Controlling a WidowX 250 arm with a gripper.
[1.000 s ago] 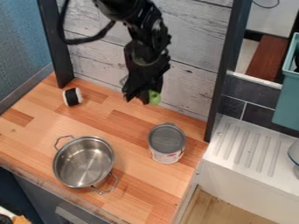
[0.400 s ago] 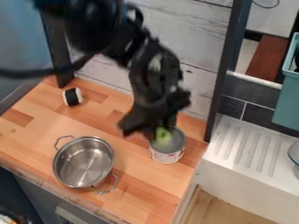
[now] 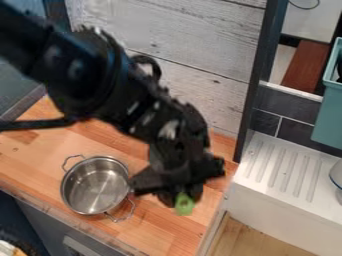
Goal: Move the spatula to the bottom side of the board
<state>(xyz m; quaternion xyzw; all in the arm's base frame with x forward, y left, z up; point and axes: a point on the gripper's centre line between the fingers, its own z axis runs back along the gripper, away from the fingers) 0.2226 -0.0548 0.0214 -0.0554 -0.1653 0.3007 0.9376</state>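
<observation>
Camera view: spatula (image 3: 185, 204) light green, partly hidden.

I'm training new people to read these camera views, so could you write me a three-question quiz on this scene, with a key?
1. True or false: the metal pot is covered by a lid.

2. Multiple choice: what colour is the small item at the lower end of the gripper?
A) Red
B) Green
C) Yellow

3. Fill in the missing word: as the camera sees it, the ribbed white drainboard lies to the ____ of the wooden counter.

Key: 1. False; 2. B; 3. right
</observation>
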